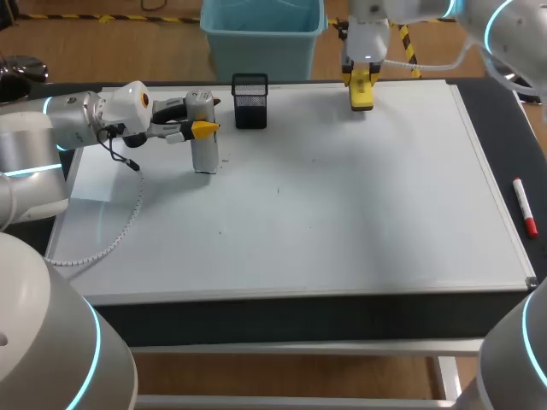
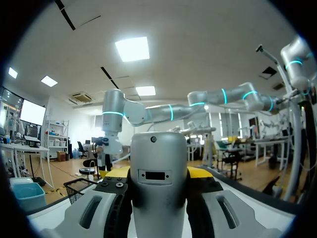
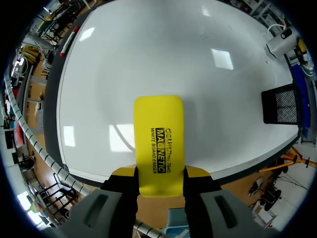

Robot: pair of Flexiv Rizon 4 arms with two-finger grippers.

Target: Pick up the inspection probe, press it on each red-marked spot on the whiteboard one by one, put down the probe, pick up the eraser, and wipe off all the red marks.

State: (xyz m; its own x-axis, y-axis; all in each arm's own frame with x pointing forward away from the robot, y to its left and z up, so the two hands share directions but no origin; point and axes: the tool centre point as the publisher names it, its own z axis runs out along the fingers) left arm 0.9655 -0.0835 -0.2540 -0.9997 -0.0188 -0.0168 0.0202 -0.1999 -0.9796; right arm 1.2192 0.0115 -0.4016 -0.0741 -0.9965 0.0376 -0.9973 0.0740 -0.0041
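Eraser point(image 3: 158, 144), black-lettered, between right fingers point(image 3: 124, 172)

Overhead plus wrist views, whiteboard point(image 1: 342, 196) shared

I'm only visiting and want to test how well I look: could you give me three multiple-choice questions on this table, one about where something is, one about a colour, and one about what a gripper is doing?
1. Where does the marker lie?
A. mid-board
B. just off the whiteboard's right edge
C. under the left gripper

2. What colour is the eraser?
A. blue
B. green
C. yellow

3. What is the left gripper doing?
A. open, empty
B. shut on the probe
C. shut on the marker

Answers:
1 B: it lies on the dark table beside the whiteboard's right edge.
2 C: the eraser in the right gripper is plainly yellow.
3 B: the probe sits between its fingers, touched from both sides.
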